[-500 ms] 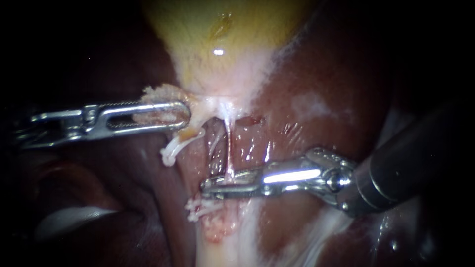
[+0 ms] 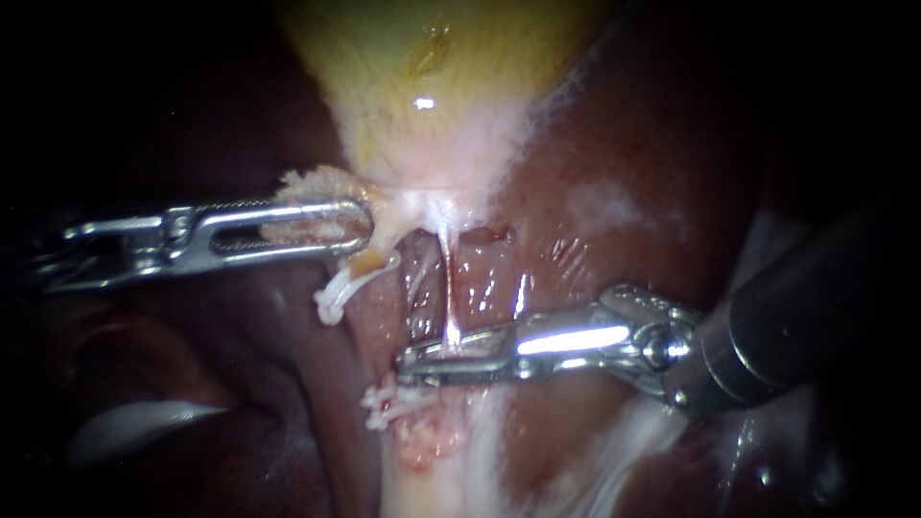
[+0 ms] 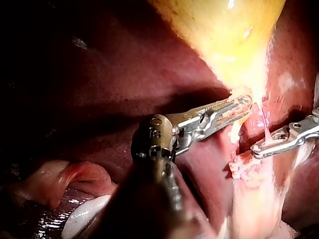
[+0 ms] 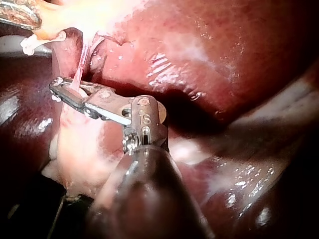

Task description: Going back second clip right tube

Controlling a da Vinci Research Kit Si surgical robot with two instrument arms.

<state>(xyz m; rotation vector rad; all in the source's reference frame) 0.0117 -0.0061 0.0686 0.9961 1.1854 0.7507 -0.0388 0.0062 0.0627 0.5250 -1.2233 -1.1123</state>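
Running down from the neck of the gallbladder point(image 2: 432, 86), the thin right tube point(image 2: 447, 283) passes between the jaws of the right instrument point(image 2: 411, 363). These jaws are closed on the tube, lying across the liver point(image 2: 614, 144). The left instrument point(image 2: 357, 223) has its slotted jaws closed on frayed tissue at the gallbladder's neck, just above a pale tube stub point(image 2: 336, 293).
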